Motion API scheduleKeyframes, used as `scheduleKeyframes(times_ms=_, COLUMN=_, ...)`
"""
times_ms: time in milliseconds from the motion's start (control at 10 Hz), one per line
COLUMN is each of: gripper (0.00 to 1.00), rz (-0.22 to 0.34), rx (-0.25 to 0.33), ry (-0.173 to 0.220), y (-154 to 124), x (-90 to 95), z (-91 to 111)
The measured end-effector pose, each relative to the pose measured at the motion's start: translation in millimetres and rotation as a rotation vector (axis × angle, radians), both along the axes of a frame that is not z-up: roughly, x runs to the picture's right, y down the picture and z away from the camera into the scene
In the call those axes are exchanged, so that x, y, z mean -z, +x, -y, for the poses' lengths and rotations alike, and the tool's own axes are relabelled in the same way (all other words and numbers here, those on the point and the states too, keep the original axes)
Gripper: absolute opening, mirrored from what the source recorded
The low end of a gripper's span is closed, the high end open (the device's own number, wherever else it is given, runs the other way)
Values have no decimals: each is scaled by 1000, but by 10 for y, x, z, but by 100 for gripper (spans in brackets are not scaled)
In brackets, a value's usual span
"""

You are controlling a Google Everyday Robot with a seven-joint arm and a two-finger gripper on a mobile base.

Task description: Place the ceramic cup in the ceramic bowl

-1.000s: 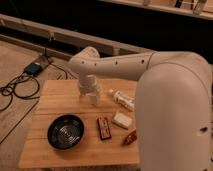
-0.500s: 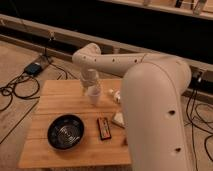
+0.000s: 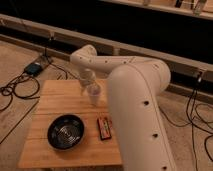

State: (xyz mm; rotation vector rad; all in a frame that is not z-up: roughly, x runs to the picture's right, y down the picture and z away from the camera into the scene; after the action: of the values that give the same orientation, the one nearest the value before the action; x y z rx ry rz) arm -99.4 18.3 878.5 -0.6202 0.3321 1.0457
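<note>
The ceramic cup, a small pale tumbler, stands at the back middle of the wooden table. My gripper is just behind it and to its left. The ceramic bowl, round, black and ringed inside, sits at the front left of the table, below and to the left of the cup. My white arm reaches from the right foreground and hides the right side of the table.
A dark red packet lies to the right of the bowl. Cables and a small box lie on the floor to the left of the table. A low wall runs behind the table.
My forearm has swung farther away and to the left and now covers the things on the right of the table. The gripper has moved and come lower, and the cup has stayed where it was.
</note>
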Motion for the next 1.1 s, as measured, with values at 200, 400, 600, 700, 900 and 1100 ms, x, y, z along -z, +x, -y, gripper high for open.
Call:
scheduleKeyframes(times_ms=200, gripper=64, rz=-10, rx=-24, ry=-45, y=20, x=-171, z=-135)
scheduleKeyframes(times_ms=400, gripper=50, rz=-16, rx=-41, ry=-67, y=36, x=-267, z=-194)
scheduleKeyframes(times_ms=600, gripper=27, rz=-16, rx=-60, ry=-78, y=19, x=-293, z=-186)
scheduleKeyframes(times_ms=700, gripper=19, rz=-16, rx=-61, ry=-81, y=16, x=-269, z=-186)
scheduleKeyframes(times_ms=900, gripper=1, rz=-12, rx=-63, ry=-72, y=-46, x=-126, z=-152)
scheduleKeyframes(times_ms=1100, gripper=0, rz=-19, rx=-43, ry=-54, y=-63, x=59, z=-157)
